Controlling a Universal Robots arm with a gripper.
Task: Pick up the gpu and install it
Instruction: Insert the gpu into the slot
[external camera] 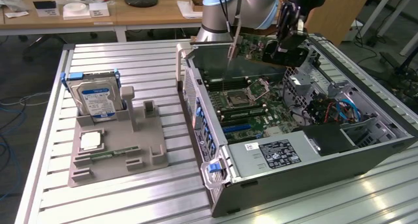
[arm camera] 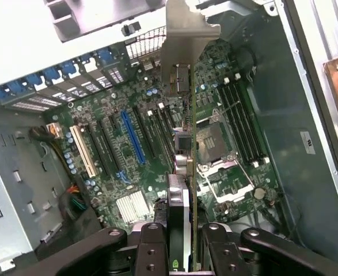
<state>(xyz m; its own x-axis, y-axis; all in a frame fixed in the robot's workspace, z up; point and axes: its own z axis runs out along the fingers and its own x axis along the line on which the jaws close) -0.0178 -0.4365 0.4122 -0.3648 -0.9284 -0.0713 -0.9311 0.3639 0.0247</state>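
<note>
Fingers (arm camera: pixel 151 247) of the end effector (arm camera: pixel 184 236) sit closest to the wrist lens, clenched on the gpu (arm camera: pixel 182 195). The card runs away from them edge-on, with its silver bracket (arm camera: pixel 183 40) at the far end. It hangs clear above the motherboard (arm camera: pixel 128 172), not seated, and roughly in line with the long expansion slots (arm camera: pixel 108 152) and the blue slot (arm camera: pixel 132 138). Judgement: the grip at the tail end keeps the connector edge and bracket free, and the bracket faces the rear wall of the computer case (external camera: pixel 313 185), where such brackets mount. In the exterior view the card and arm are at about 1 o'clock, over the case. The case lies on its side at 3 o'clock with its open side up, which gives access from above. Its power supply (external camera: pixel 274 153) is at 5 o'clock. A grey holder (external camera: pixel 117 160) at 8 o'clock keeps spare parts apart and reachable: the hard drive (external camera: pixel 98 99) stands upright at 9 o'clock and the memory stick (external camera: pixel 114 153) lies flat. The tabletop (external camera: pixel 130 199) is ribbed aluminium, bright and reflective. Wooden desks (external camera: pixel 130 11) with small boxes stand at 11 o'clock, and loose cables (external camera: pixel 10 106) trail on the floor at 9 o'clock.
</note>
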